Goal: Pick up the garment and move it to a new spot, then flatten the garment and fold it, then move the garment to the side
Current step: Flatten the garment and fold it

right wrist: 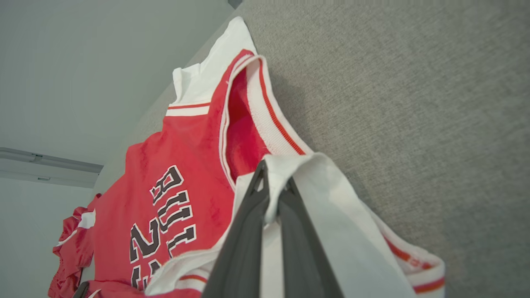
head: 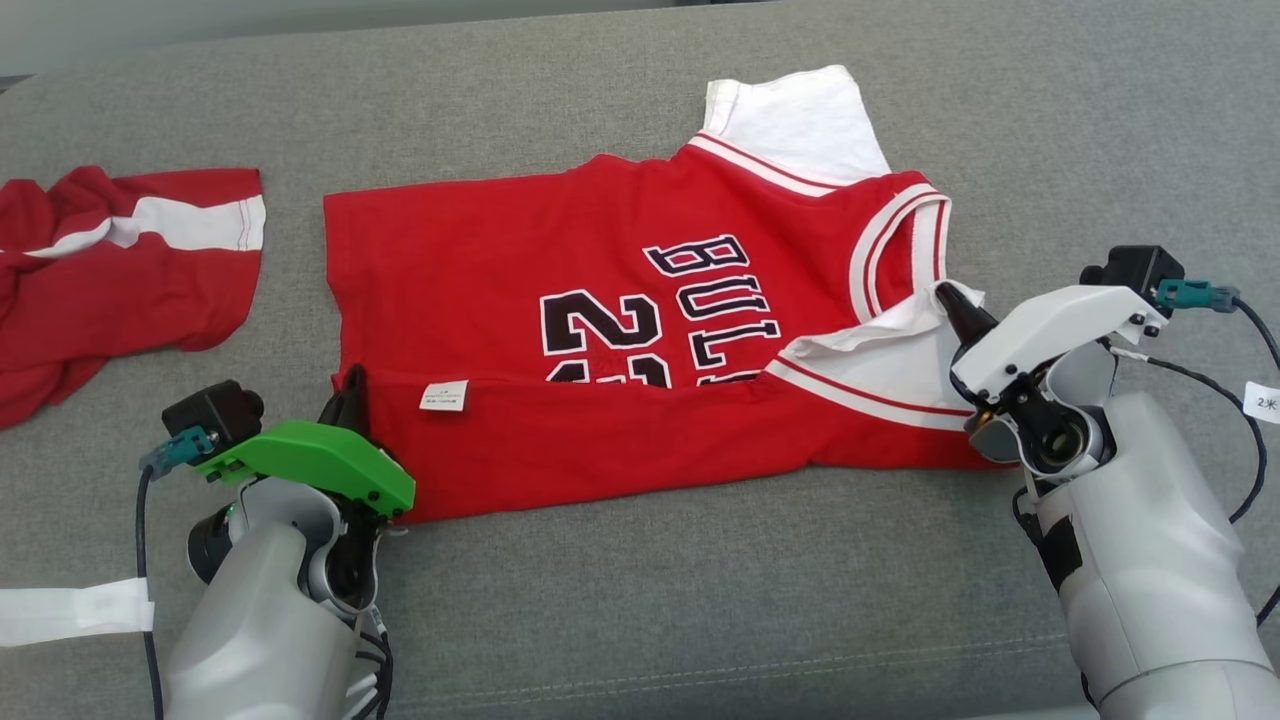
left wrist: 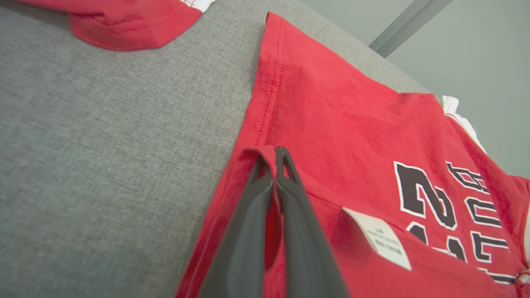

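Lying flat on the grey woven upholstered surface (head: 700,600), the red basketball jersey with white short sleeves, white trim and black lettering (head: 600,270) occupies the middle of the head view. Its near long edge is folded over toward the lettering, and the fold covers the lower part of the number.

The left gripper (head: 352,385), under a green housing, has its two dark fingers pressed together on the folded hem corner at the jersey's left end. The left wrist view shows red cloth pinched between the tips.

The right gripper (head: 955,300), under a white housing, is also closed, clamping the white sleeve fabric at the jersey's right end. The right wrist view shows white cloth draped over and between the fingertips.

A small white care label (head: 443,396) lies on the folded strip, near the left gripper. A second crumpled red garment with a white band (head: 110,290) rests well apart to the left, on the same surface.
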